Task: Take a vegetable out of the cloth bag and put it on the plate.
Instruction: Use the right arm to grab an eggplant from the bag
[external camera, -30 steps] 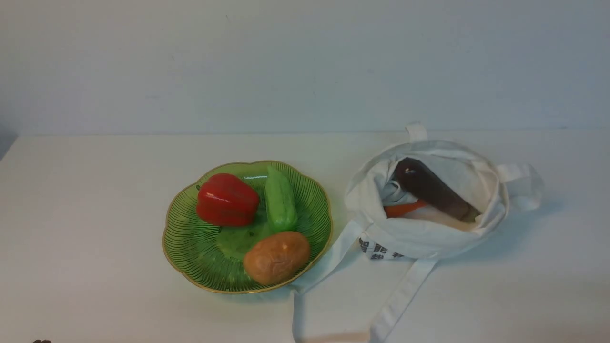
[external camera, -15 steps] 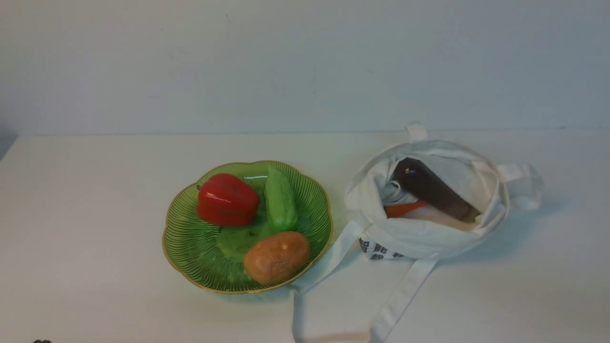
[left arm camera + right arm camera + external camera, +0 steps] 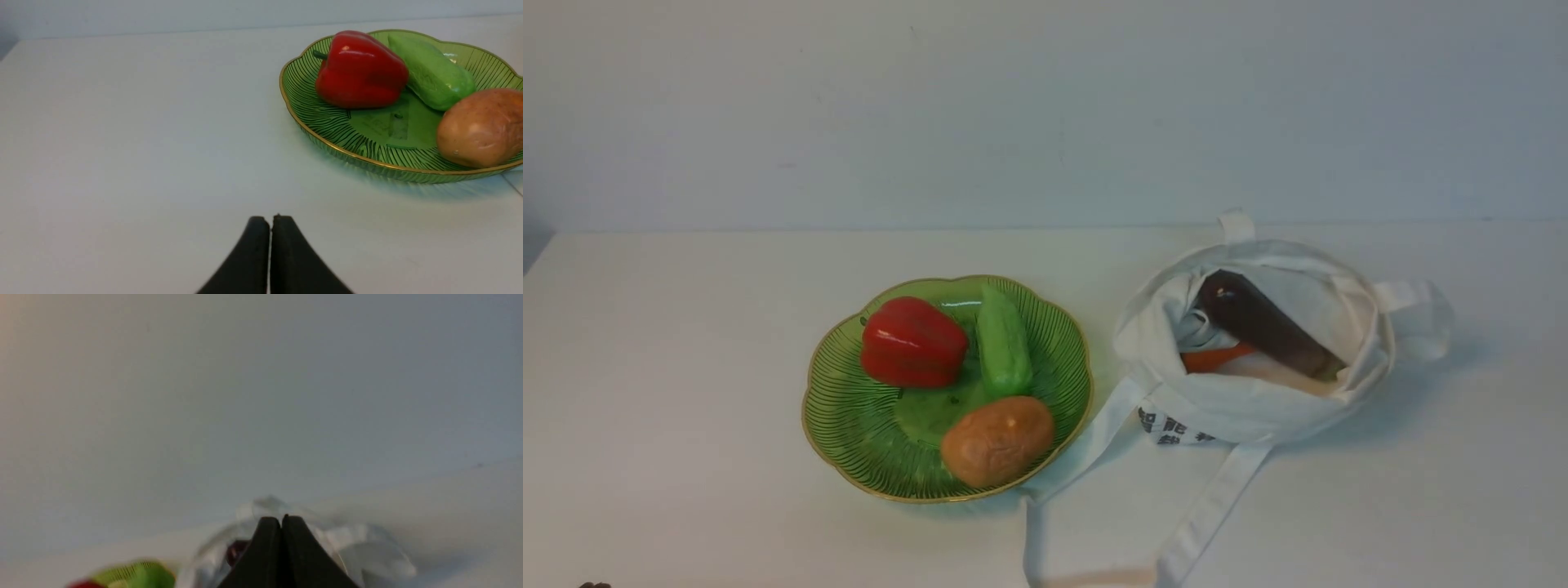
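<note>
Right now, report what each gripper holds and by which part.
Nothing. Left gripper and right gripper are shut, empty; the eggplant lies in the cloth bag.

White table (image 3: 686,367) carries plate (image 3: 845,420) and cloth bag (image 3: 1241,404).

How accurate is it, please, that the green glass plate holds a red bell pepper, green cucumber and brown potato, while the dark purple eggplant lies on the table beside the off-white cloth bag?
No: the front view shows the dark purple eggplant lying inside the off-white cloth bag, not beside it. The green glass plate does hold the red bell pepper, green cucumber and brown potato.
</note>
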Tool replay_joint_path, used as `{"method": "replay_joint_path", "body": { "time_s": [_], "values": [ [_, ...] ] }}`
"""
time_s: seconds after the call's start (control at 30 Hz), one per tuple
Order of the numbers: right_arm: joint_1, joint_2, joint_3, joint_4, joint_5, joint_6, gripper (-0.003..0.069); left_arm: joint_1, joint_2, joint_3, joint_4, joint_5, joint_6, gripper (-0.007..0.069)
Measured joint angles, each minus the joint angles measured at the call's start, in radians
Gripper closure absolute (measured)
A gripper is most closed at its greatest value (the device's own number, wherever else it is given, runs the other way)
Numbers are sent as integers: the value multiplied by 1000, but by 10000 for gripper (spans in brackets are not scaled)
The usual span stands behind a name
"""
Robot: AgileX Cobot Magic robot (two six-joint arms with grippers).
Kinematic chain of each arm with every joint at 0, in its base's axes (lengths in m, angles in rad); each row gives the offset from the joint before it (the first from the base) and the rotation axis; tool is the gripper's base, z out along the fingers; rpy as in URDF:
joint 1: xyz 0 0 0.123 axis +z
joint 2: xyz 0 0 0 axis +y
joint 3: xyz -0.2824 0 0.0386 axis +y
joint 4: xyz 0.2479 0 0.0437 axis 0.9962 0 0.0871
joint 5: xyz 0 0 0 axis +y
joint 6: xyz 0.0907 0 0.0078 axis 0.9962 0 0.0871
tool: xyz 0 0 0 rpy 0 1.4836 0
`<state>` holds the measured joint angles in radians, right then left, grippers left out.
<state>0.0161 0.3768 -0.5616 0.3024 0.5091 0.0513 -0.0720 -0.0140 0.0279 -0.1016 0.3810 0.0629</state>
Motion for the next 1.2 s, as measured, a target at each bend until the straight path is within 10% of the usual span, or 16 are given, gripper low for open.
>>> {"method": "replay_joint_path", "body": {
  "time_s": [0.3, 0.77, 1.2],
  "values": [
    [0, 615, -378, 29, 405, -336, 673, 0, 0, 0, 0, 0, 0, 633],
    [282, 1185, -683, 31, 335, -560, 650, 0, 0, 0, 0, 0, 0, 633],
    [338, 1420, -739, -51, 117, -563, 280, 0, 0, 0, 0, 0, 0, 633]
  ]
}}
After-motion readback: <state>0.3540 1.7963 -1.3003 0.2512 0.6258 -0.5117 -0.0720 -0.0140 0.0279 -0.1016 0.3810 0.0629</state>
